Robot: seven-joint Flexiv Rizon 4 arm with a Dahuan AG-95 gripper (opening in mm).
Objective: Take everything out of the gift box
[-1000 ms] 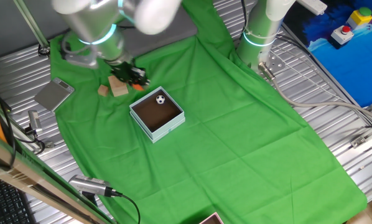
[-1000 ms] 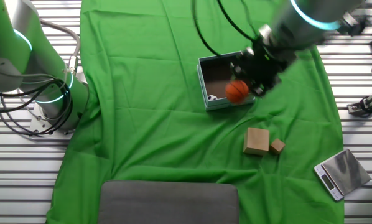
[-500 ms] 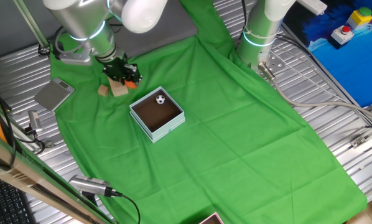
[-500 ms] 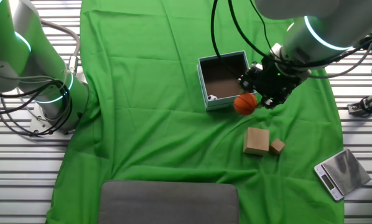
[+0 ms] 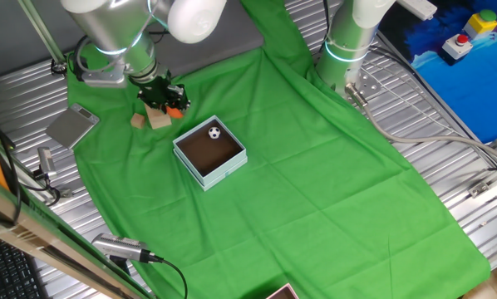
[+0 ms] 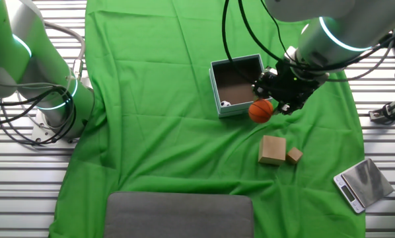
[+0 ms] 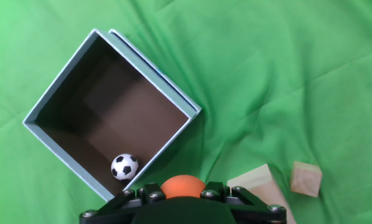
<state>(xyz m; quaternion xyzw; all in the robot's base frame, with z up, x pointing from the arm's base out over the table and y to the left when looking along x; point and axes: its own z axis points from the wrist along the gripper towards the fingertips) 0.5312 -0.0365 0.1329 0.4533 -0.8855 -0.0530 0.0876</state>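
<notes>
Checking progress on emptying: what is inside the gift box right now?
Only the soccer ball lies inside the gift box, against one wall. The rest of its dark floor shows bare; nothing hides it in the hand view.

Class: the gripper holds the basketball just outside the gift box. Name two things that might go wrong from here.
1. The basketball is round. Released from the gripper over the wrinkled green cloth, it may roll off, or knock the two wooden blocks lying close by.
2. The soccer ball sits tight in a corner of the gift box. The fingers may catch the wall and shove the box instead of gripping the ball.
</notes>
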